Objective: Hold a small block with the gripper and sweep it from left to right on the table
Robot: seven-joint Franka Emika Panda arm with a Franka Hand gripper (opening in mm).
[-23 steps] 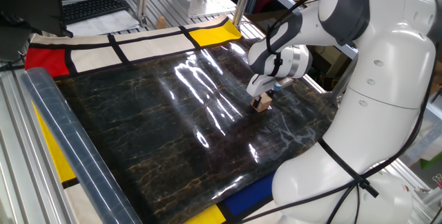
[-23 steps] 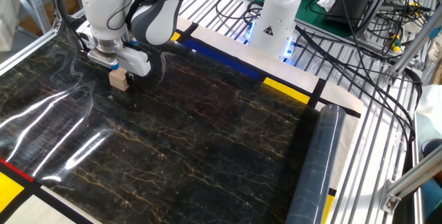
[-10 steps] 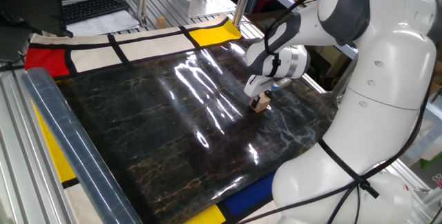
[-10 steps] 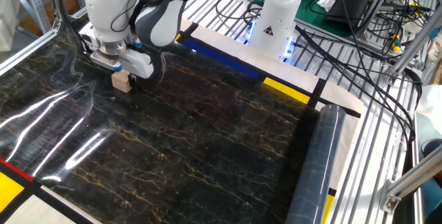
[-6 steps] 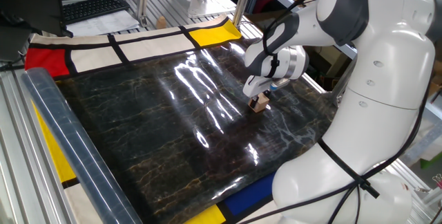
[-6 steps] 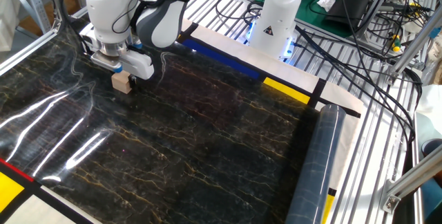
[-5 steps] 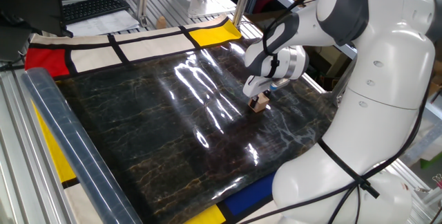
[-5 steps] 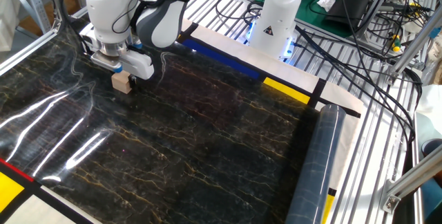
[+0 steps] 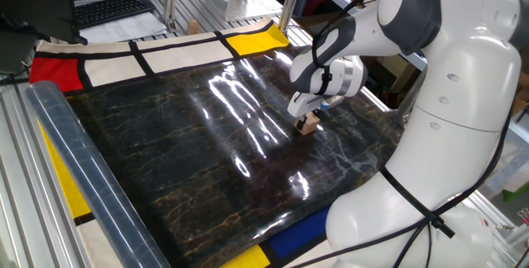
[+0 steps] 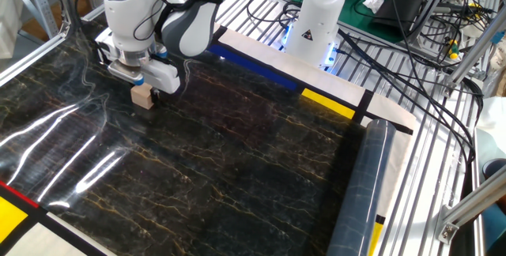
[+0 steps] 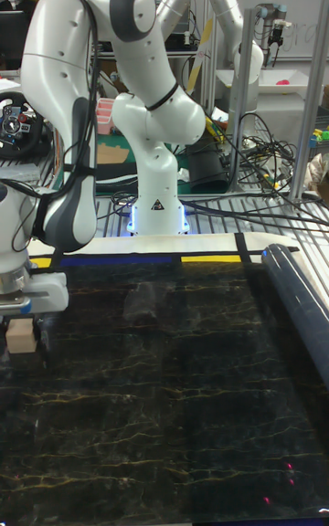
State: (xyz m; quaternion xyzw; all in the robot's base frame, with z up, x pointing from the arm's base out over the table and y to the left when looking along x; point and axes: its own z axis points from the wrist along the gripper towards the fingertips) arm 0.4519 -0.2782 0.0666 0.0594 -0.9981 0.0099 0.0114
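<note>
The small block (image 9: 307, 124) (image 10: 142, 96) (image 11: 22, 335) is a light tan wooden cube resting on the glossy black marble table (image 9: 190, 160) (image 10: 205, 169) (image 11: 183, 398). My gripper (image 9: 309, 116) (image 10: 139, 87) (image 11: 22, 316) points straight down and is shut on the small block, its dark fingers pressed against two opposite sides. In the tall fixed view the block sits at the table's far left edge. In the other fixed view it lies near the upper left corner of the sheet.
A rolled grey sheet (image 9: 83, 177) (image 10: 360, 193) (image 11: 302, 307) lies along one table side. Yellow (image 9: 256, 40), red (image 9: 54, 69) and blue (image 10: 253, 66) panels edge the sheet. The arm's white base (image 10: 316, 19) stands behind the far edge, with cables (image 10: 427, 66) beyond.
The gripper and the held block have slid a short way across the table: leftward in one fixed view, rightward in the other fixed view.
</note>
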